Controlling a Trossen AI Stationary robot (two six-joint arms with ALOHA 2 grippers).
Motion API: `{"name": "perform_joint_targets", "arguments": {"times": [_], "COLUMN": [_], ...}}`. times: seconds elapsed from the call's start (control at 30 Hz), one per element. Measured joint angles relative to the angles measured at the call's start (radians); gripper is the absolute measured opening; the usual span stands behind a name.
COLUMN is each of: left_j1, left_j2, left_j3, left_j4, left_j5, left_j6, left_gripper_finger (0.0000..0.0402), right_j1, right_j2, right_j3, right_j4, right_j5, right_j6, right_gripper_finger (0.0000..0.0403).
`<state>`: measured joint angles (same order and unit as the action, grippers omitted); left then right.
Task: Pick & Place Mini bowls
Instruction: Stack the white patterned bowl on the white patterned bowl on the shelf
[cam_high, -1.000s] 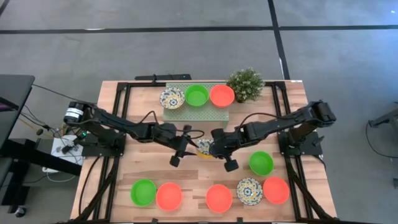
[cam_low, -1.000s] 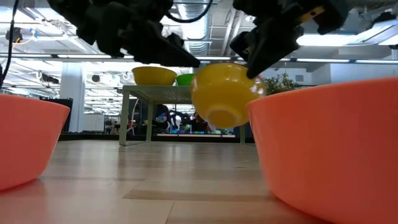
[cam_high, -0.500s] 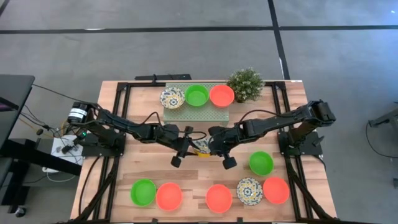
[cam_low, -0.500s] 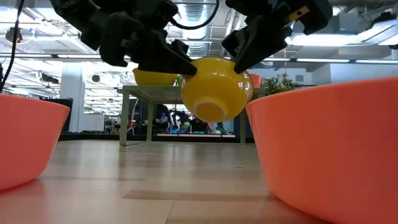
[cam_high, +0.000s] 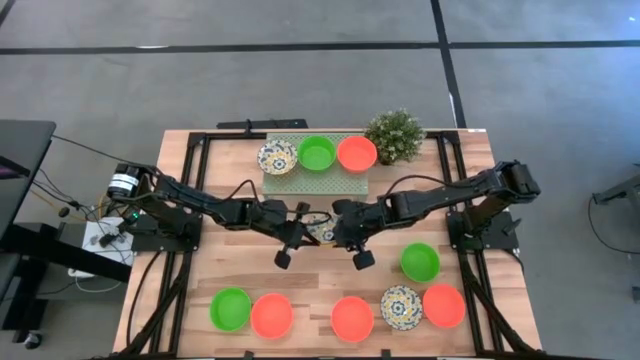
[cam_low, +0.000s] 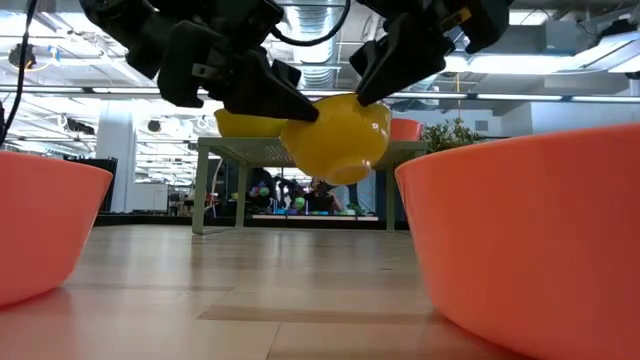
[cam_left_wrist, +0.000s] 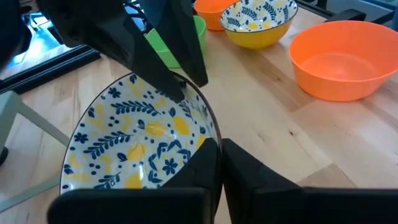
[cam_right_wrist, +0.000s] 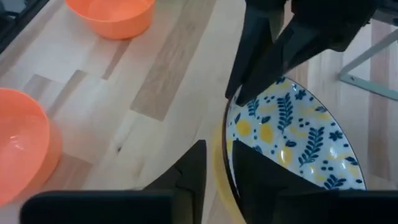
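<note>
A mini bowl (cam_low: 335, 135), yellow outside and white with a blue-yellow pattern inside (cam_left_wrist: 137, 140), hangs above the table's middle (cam_high: 322, 228) between my two grippers. My left gripper (cam_left_wrist: 219, 171) reaches in from the table's left and is shut on the bowl's rim. My right gripper (cam_right_wrist: 219, 171) comes from the right. It is open, with one finger on either side of the opposite rim (cam_right_wrist: 225, 146). My left gripper pinches the bowl's rim (cam_left_wrist: 210, 132) between its two fingers, one inside the bowl and one outside. The fingers come from the table's left, slanting a little downward. The bowl is lifted clear of the table and tilted. Whether my right gripper's fingers touch the rim between them I cannot tell.
On a raised green platform (cam_high: 290, 182) at the far side stand a patterned (cam_high: 276, 157), a green (cam_high: 317, 153) and a red-orange bowl (cam_high: 357, 154), beside a potted plant (cam_high: 395, 135). Several bowls line the near edge (cam_high: 351, 318), and a green one (cam_high: 420, 262) stands at the right.
My left gripper has shut on the bowl's rim. My right gripper's fingers have parted from the opposite rim. The bowl stays in the air. It has drifted a little toward the left arm and turned, so its base now points more downward.
</note>
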<state>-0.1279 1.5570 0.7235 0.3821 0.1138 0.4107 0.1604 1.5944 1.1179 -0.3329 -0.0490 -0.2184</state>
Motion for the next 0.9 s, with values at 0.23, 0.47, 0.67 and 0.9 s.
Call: {"name": "perform_joint_targets", "arguments": {"times": [0.23, 0.47, 0.67, 0.9], "left_j1": [-0.057, -0.126, -0.243, -0.270], "left_j2": [-0.005, -0.189, -0.464, -0.703], "left_j3": [0.000, 0.000, 0.001, 0.001], "left_j4": [-0.010, -0.219, -0.472, -0.608], "left_j5": [0.000, -0.074, -0.312, -0.646], "left_j6": [-0.026, -0.081, -0.119, 0.003], "left_gripper_finger": [0.0012, 0.0013, 0.0017, 0.0011], "right_j1": [0.026, 0.075, 0.095, 0.093], "right_j2": [-0.019, -0.040, -0.018, 0.018], "right_j3": [0.041, 0.098, 0.088, 0.088], "right_j4": [-0.075, -0.205, -0.247, -0.233], "right_j5": [0.002, 0.006, 0.013, 0.025], "right_j6": [0.003, 0.066, 0.147, 0.150], "right_gripper_finger": [0.0105, 0.0108, 0.0107, 0.0107]}}
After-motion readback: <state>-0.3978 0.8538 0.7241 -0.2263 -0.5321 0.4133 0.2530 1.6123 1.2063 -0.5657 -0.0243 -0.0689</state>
